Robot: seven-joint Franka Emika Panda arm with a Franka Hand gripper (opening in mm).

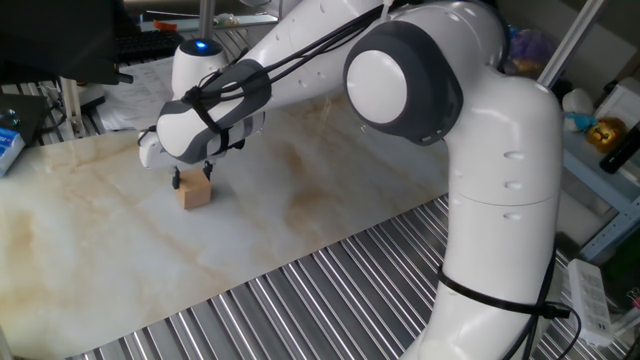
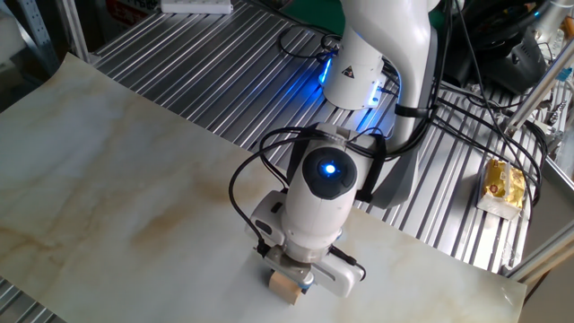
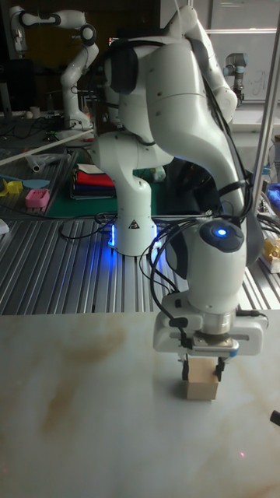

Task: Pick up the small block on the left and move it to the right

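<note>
a marble-patterned sheet [image 1: 120,220] with tan streaks covers the table, whose ribbed metal surface [image 1: 330,295] shows bare along its edges. in the tall fixed view a second white robot arm [image 3: 66,54] stands behind, near a cluttered bench [image 3: 39,152] in a dim lab.

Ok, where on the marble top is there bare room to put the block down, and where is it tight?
The marble top lies bare between the small block and the ribbed metal strip by the robot base, and also toward the corner beyond the faint brown stain in the other fixed view. It is crowded only where the gripper straddles the block.
</note>
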